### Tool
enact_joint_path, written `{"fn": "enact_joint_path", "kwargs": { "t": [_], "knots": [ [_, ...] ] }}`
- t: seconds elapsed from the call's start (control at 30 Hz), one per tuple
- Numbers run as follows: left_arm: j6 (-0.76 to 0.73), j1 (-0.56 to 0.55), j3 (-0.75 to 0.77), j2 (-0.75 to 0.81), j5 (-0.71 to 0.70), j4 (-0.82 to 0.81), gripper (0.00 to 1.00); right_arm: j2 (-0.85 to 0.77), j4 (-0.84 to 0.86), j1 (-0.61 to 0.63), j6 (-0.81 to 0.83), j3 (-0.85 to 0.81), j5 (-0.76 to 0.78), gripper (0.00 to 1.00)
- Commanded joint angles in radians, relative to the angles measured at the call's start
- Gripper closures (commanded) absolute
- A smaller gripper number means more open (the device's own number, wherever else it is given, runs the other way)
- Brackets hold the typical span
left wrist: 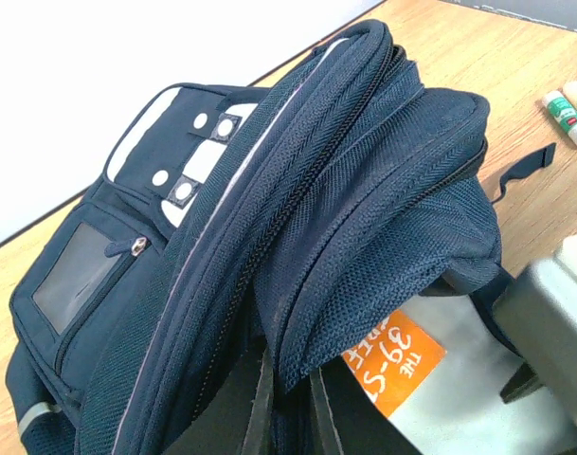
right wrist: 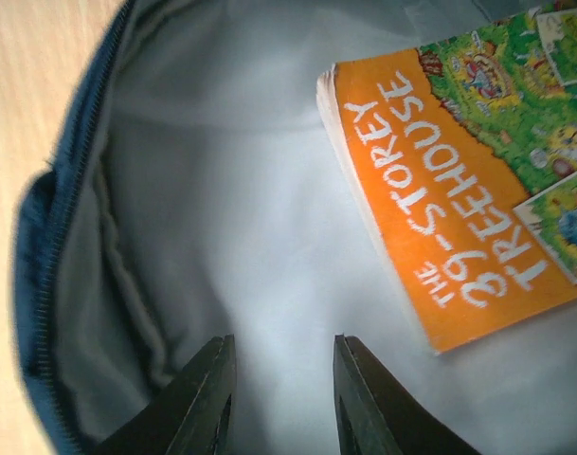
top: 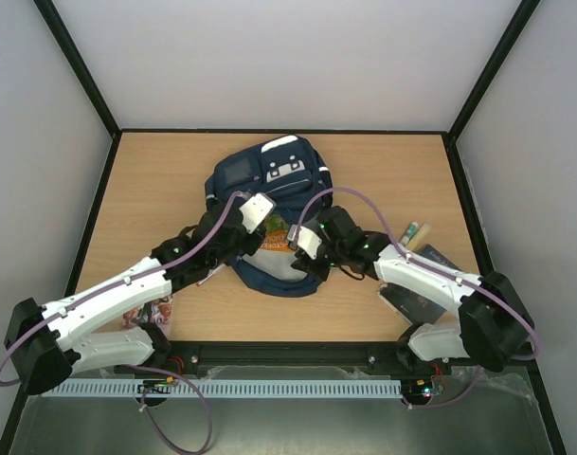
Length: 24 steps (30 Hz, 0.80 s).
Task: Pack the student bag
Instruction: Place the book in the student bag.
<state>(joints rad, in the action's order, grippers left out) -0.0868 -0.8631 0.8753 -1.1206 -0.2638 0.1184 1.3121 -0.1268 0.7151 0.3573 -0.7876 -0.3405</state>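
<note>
The student bag [top: 269, 185], navy with white patches, lies in the middle of the table with its main compartment open toward me. My left gripper [top: 253, 226] is shut on the upper flap's edge [left wrist: 297, 379] and holds it lifted. The dark fingers [left wrist: 248, 412] pinch the navy fabric between them. My right gripper [right wrist: 283, 379] stands open just inside the opening, above the grey lining [right wrist: 231, 218], with nothing between its fingers. An orange book [right wrist: 459, 190] lies inside the student bag to the right of those fingers, and shows as the orange book [left wrist: 394, 365] under the lifted flap.
Glue sticks [top: 416, 232] and a dark flat item [top: 438, 256] lie on the table to the right of the bag, the same glue sticks [left wrist: 567, 112] beyond the flap. A colourful flat item [top: 146, 313] lies under my left arm. Black frame rails edge the table.
</note>
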Motion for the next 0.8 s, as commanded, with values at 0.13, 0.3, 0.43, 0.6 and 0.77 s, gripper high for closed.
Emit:
{"fn": "enact_joint_path", "kwargs": {
  "t": [0.13, 0.3, 0.43, 0.6, 0.77],
  "knots": [
    [0.057, 0.033, -0.019, 0.061, 0.012, -0.129, 0.98, 0.108, 0.109, 0.097, 0.328, 0.000, 0.288, 0.68],
    [0.058, 0.043, -0.018, 0.066, 0.017, -0.128, 0.98, 0.191, 0.166, 0.119, 0.404, -0.006, 0.359, 0.57],
    [0.051, 0.046, -0.016, 0.070, 0.021, -0.125, 0.98, 0.234, 0.259, 0.121, 0.421, 0.008, 0.418, 0.51],
    [0.049, 0.049, -0.016, 0.067, 0.033, -0.119, 0.98, 0.306, 0.427, 0.120, 0.401, 0.012, 0.540, 0.50],
    [0.043, 0.051, -0.012, 0.065, 0.041, -0.117, 0.98, 0.425, 0.601, 0.115, 0.416, -0.026, 0.689, 0.54]
  ]
}}
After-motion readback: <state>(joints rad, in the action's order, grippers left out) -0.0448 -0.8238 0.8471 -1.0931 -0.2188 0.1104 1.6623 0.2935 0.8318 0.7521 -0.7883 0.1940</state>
